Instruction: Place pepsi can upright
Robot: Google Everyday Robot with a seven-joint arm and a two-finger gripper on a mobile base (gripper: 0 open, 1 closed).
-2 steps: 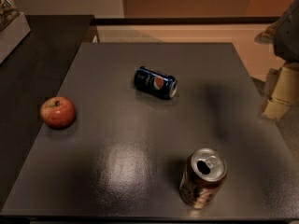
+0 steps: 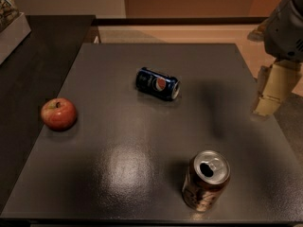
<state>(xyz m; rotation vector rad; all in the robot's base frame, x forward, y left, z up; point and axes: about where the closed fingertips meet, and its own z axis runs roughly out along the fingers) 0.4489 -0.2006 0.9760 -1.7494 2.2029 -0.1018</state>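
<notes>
The pepsi can (image 2: 157,83) is dark blue with a round red-white-blue logo. It lies on its side in the upper middle of the dark grey table (image 2: 118,174), its silver end facing right. My gripper (image 2: 271,91) hangs at the table's right edge, well to the right of the can and apart from it. It holds nothing that I can see.
A red apple (image 2: 58,113) sits at the table's left side. A brown can with an opened silver top (image 2: 206,179) stands upright near the front right. A black counter (image 2: 38,56) with a white box (image 2: 12,27) adjoins on the left.
My gripper and arm have shifted slightly left, toward the table's right edge. The pepsi can, apple and brown can have not moved.
</notes>
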